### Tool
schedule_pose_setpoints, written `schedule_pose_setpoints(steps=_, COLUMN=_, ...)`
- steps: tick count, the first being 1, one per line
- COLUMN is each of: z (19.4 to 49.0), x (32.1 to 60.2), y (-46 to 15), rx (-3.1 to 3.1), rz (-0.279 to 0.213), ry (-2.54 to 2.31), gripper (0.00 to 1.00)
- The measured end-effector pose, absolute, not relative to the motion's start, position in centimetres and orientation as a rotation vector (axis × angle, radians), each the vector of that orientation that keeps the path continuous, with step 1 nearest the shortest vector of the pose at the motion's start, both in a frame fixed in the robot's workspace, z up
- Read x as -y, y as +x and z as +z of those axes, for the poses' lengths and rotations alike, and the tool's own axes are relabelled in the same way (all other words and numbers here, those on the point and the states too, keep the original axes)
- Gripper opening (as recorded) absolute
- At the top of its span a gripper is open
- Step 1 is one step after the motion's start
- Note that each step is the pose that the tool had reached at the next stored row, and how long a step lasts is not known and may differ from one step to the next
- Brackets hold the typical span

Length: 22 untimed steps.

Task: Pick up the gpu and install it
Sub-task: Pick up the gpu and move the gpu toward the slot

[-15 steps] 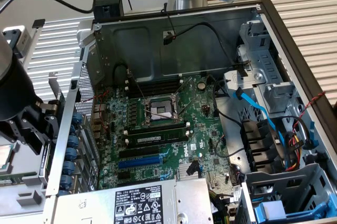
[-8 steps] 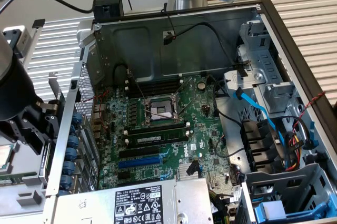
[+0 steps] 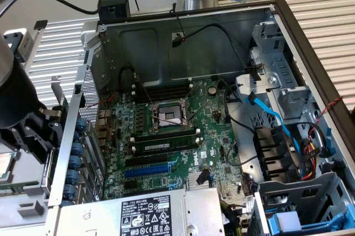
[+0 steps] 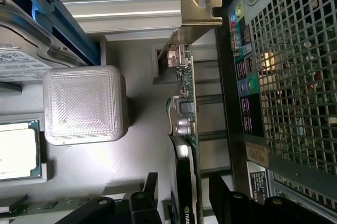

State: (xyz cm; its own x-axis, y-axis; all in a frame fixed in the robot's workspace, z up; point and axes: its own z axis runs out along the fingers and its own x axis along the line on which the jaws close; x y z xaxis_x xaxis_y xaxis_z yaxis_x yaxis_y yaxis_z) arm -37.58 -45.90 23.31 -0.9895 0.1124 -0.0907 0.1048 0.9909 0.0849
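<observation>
**Open gripper astride the gpu**

The gpu (image 4: 185, 129) stands on edge at the edge of the grey worktop (image 4: 142, 161), just beside the computer case's rear wall (image 4: 295, 77). Its long axis runs along that wall. The bracket end points away from the gripper (image 4: 187, 203), whose jaws are open, one on each side.

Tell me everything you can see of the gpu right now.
The gpu shows edge-on in the wrist view: a thin green circuit board, a black shroud along one face, and a metal bracket with a bent tab at its far end. It stands on edge outside the computer case, close beside its perforated rear panel. The open gripper straddles it, one finger on each side, with a gap on both.
</observation>
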Motion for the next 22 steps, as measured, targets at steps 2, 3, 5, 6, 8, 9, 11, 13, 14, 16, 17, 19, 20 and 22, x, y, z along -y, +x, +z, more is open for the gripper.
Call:
schedule_pose_setpoints(steps=2, z=23.14, x=45.91, y=-37.58, rx=-3.039, rz=0.122, ry=0.166, gripper=0.51)
schedule_pose_setpoints(steps=3, z=23.08, x=45.90, y=-37.58, rx=-3.039, rz=0.122, ry=0.166, gripper=0.51)
schedule_pose_setpoints(steps=5, z=23.07, x=45.91, y=-37.59, rx=-3.040, rz=0.122, ry=0.167, gripper=0.51)
schedule_pose_setpoints(steps=6, z=23.07, x=45.91, y=-37.59, rx=-3.040, rz=0.122, ry=0.167, gripper=0.51)
schedule_pose_setpoints(steps=8, z=23.07, x=45.90, y=-37.58, rx=-3.039, rz=0.122, ry=0.167, gripper=0.51)
schedule_pose_setpoints(steps=9, z=23.06, x=45.90, y=-37.58, rx=-3.039, rz=0.122, ry=0.167, gripper=0.51)
schedule_pose_setpoints(steps=11, z=23.06, x=45.90, y=-37.58, rx=-3.039, rz=0.122, ry=0.167, gripper=0.51)
schedule_pose_setpoints(steps=13, z=23.06, x=45.90, y=-37.58, rx=-3.039, rz=0.122, ry=0.167, gripper=0.49)
schedule_pose_setpoints(steps=14, z=23.04, x=45.90, y=-37.59, rx=-3.039, rz=0.122, ry=0.167, gripper=0.49)
schedule_pose_setpoints(steps=16, z=23.01, x=45.90, y=-37.58, rx=-3.039, rz=0.122, ry=0.167, gripper=0.42)
schedule_pose_setpoints(steps=17, z=23.01, x=45.90, y=-37.58, rx=-3.039, rz=0.122, ry=0.167, gripper=0.42)
schedule_pose_setpoints(steps=19, z=23.00, x=45.90, y=-37.58, rx=-3.039, rz=0.122, ry=0.167, gripper=0.42)
schedule_pose_setpoints(steps=20, z=22.98, x=45.90, y=-37.58, rx=-3.039, rz=0.122, ry=0.167, gripper=0.42)
schedule_pose_setpoints(steps=22, z=22.88, x=45.90, y=-37.58, rx=-3.039, rz=0.122, ry=0.169, gripper=0.42)
